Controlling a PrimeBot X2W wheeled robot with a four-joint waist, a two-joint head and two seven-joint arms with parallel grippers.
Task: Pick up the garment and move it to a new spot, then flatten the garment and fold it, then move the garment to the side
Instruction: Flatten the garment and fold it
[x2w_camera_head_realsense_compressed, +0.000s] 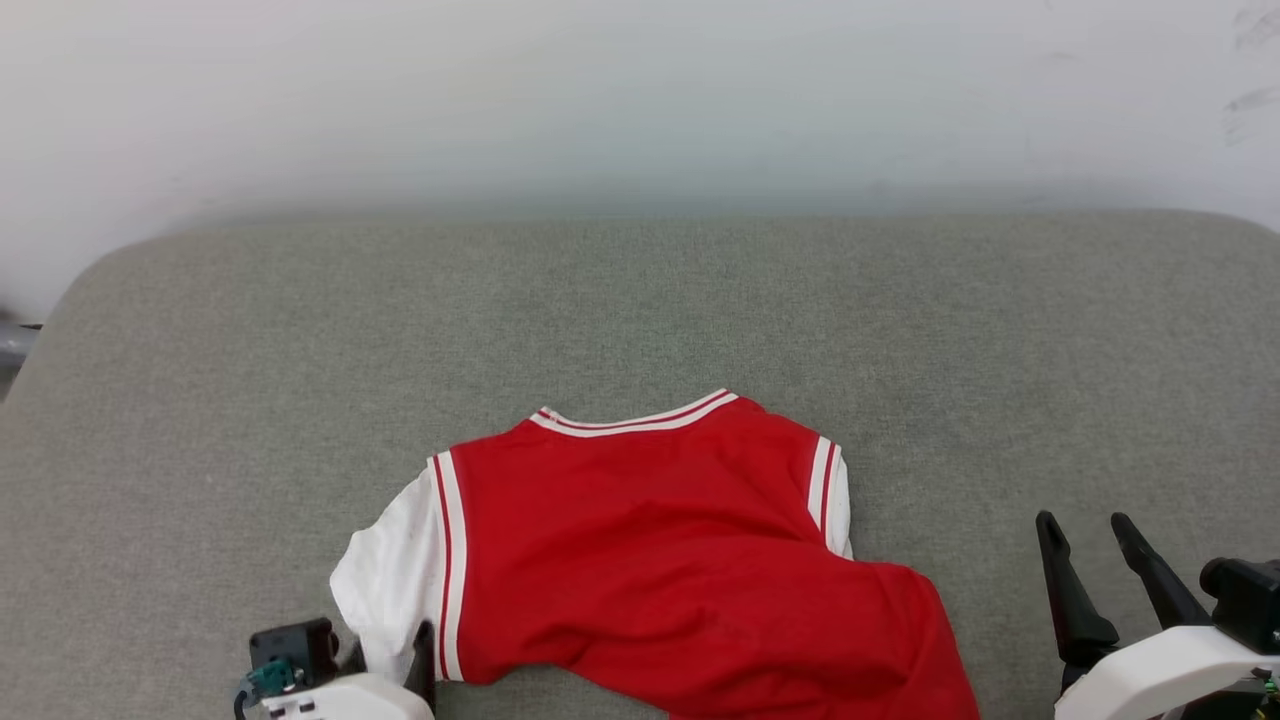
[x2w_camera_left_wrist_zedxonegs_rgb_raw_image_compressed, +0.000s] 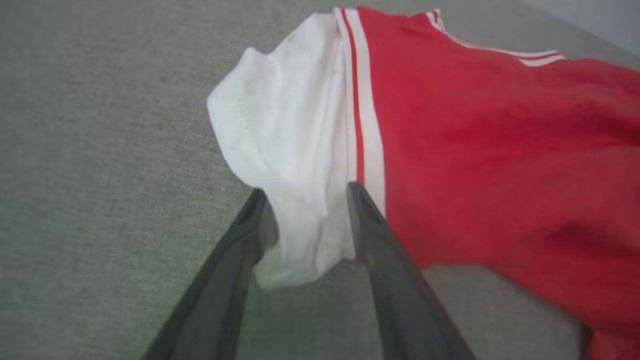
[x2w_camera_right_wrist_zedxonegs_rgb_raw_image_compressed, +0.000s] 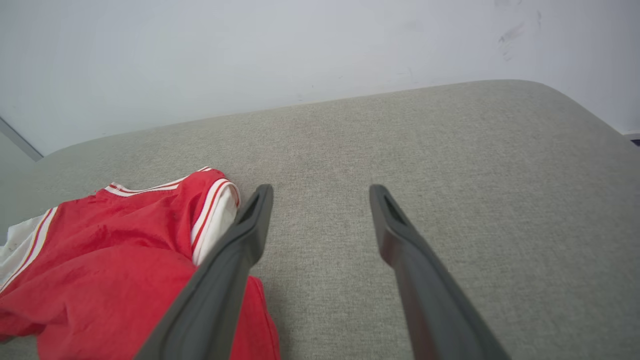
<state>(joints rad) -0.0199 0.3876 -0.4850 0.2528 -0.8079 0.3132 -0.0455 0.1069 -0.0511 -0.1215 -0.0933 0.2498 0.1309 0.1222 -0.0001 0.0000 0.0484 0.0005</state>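
Grey cushion (x2w_camera_head_realsense_compressed: 200, 400) holds the garment (x2w_camera_head_realsense_compressed: 650, 560), lower centre. Left gripper (x2w_camera_left_wrist_zedxonegs_rgb_raw_image_compressed: 306, 189) straddles its sleeve (x2w_camera_left_wrist_zedxonegs_rgb_raw_image_compressed: 280, 125), parted; right gripper (x2w_camera_head_realsense_compressed: 1083, 520) gapes, lower right.

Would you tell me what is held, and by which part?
Nothing is held: left gripper open astride the garment at its white sleeve, right gripper open, empty.

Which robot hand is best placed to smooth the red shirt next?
Left. The left gripper, open, straddles the white sleeve of the shirt; the right gripper hangs over bare cushion.
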